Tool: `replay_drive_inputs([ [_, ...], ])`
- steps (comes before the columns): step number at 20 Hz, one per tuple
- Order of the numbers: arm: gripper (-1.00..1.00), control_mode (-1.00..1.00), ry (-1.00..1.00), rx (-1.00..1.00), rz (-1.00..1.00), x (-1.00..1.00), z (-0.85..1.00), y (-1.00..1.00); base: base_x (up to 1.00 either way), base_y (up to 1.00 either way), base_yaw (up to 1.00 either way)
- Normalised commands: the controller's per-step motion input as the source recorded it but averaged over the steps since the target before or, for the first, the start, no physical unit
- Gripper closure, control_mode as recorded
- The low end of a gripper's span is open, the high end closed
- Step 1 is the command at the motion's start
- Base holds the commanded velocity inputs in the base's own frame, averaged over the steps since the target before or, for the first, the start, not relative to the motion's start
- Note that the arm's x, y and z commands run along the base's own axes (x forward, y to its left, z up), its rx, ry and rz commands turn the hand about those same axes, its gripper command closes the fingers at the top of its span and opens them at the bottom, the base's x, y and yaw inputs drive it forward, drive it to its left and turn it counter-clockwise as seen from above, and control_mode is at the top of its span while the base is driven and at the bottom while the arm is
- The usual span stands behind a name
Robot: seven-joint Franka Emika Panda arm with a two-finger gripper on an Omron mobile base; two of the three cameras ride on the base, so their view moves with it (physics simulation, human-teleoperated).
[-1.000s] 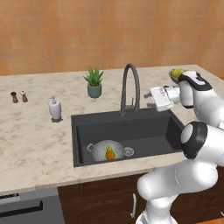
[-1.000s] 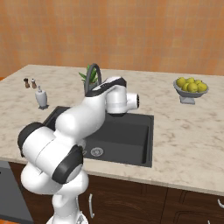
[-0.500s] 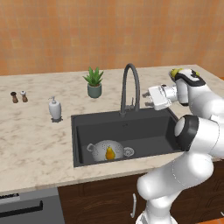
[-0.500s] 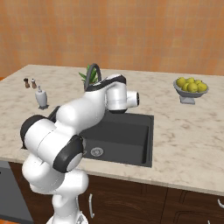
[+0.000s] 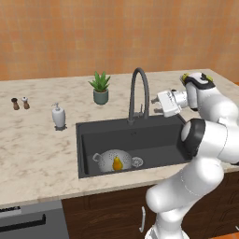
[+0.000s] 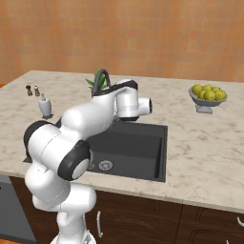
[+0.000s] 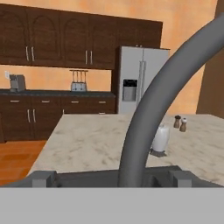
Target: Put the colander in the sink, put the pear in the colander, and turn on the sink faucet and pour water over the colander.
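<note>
Left base view: the sink (image 5: 140, 135) is set into the counter (image 5: 37, 154). The colander (image 5: 112, 159) sits on the sink floor at the near left, just left of the drain (image 5: 137, 162), and the pear (image 5: 117, 164) stands upright inside it. The faucet (image 5: 138, 93) rises at the far rim of the sink, its spout arching over the basin. The gripper (image 5: 157, 103) is held level just right of the faucet, pointing left toward it and near its neck; whether it touches cannot be told. Left of the sink stands a soap dispenser (image 5: 58, 116); farther left are two shakers (image 5: 20, 102). A potted plant (image 5: 100, 87) stands at the far side, left of the faucet.

Right base view: the arm (image 6: 90, 119) crosses in front of the faucet (image 6: 102, 78) and covers the left part of the sink (image 6: 138, 147). A fruit bowl (image 6: 207, 95) stands on the counter at the far right, well apart from the sink.

Hand view: the faucet (image 7: 166, 96) curves up close ahead, between the two fingertips (image 7: 43, 178), which are spread wide and hold nothing. Beyond lie the soap dispenser (image 7: 160, 139) and shakers (image 7: 180, 124).
</note>
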Motion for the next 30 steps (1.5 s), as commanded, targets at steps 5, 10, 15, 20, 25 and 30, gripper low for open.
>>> replay_drive_inputs([
  [5, -1.00, -1.00, -0.05, -0.04, -0.01, 0.06, -0.05, 0.15, 0.00, 0.00, 0.00],
  [10, -1.00, -1.00, -0.02, -0.06, -0.07, 0.11, -0.07, 0.11, 0.00, 0.00, 0.00],
  [15, -1.00, -1.00, 0.00, -0.02, -0.15, 0.07, -0.09, 0.00, 0.00, 0.00, 0.00],
  [20, -1.00, -1.00, -0.01, 0.00, -0.13, 0.03, -0.05, 0.04, 0.00, 0.00, 0.00],
  [25, -1.00, -1.00, -0.02, 0.00, -0.02, -0.03, 0.00, 0.20, 0.00, 0.00, 0.00],
  [30, -1.00, -1.00, 0.00, 0.00, 0.00, 0.00, 0.00, 0.18, 0.00, 0.00, 0.00],
])
